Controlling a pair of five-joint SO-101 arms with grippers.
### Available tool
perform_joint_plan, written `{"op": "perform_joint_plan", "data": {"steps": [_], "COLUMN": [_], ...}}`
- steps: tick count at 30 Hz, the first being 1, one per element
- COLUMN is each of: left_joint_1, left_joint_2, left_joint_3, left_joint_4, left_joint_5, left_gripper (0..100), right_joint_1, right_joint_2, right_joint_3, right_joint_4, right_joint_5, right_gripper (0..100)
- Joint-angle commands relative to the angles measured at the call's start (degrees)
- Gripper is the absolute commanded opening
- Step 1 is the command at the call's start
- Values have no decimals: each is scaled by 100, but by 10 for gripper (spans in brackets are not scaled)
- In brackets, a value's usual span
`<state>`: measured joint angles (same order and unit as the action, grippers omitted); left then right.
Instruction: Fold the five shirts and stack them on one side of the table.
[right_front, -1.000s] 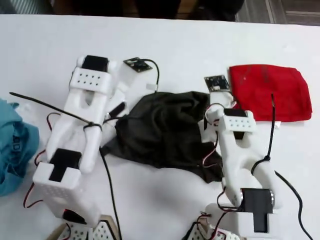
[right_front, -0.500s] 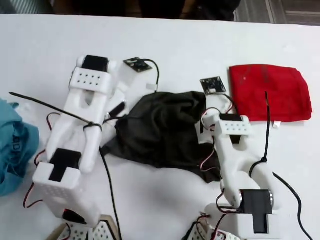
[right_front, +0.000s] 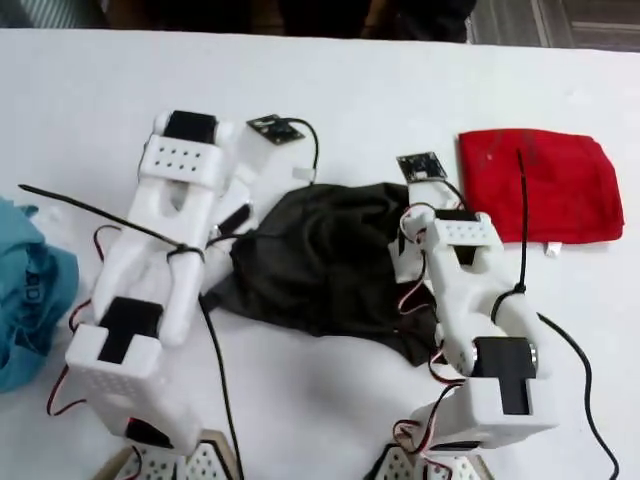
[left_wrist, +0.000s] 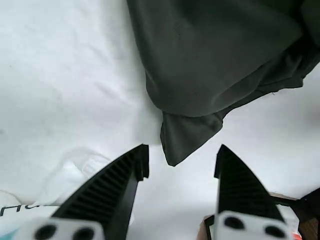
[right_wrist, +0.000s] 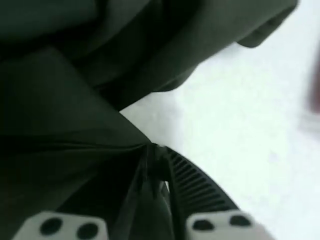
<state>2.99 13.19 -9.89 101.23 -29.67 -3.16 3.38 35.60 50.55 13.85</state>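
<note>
Black shirt (right_front: 320, 255) crumpled mid-table (right_front: 400, 80). Left gripper (left_wrist: 182, 152) over black shirt's corner, jaws spread. Right gripper (right_wrist: 157, 150) on black shirt's opposite edge, jaws pinching its fold. Red shirt (right_front: 540, 185) folded flat, near black shirt. Blue shirt (right_front: 25, 290) bunched, well apart from it.

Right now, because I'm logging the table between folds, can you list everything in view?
dark shirt: one, black, crumpled mid-table between the two arms.
red shirt: one, red, folded flat, far right of the table.
blue shirt: one, teal blue, bunched at the table's left edge.
table: one, white, under everything.
left gripper: one, white body with black fingers, open, a corner of the dark shirt between the fingers.
right gripper: one, same colours, shut on a fold of the dark shirt.
</note>
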Motion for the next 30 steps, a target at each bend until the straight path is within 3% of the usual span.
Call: {"op": "perform_joint_plan", "data": {"steps": [1,7,12,18,25,30], "left_joint_1": [-18,-18,149,545,1090,1451], "left_joint_2": [-308,-299,-352,-316,-299,-290], "left_joint_3": [-101,-101,-163,-215,-338,-629], "left_joint_4": [18,0,18,-18,-114,-888], "left_joint_5": [-35,-35,-35,-26,343,879], "left_gripper": [233,233,233,233,233,233], "right_joint_1": [-31,400,1710,3064,3530,3705], "right_joint_2": [31,-813,-2475,-3969,-4295,-4286], "right_joint_3": [-114,246,1073,1327,1837,1829], "right_joint_4": [40,-224,-1174,-1429,-2308,-2360], "right_joint_5": [-18,-79,-220,-255,-264,-264], "right_gripper": [21,22,21,21,21,21]}}
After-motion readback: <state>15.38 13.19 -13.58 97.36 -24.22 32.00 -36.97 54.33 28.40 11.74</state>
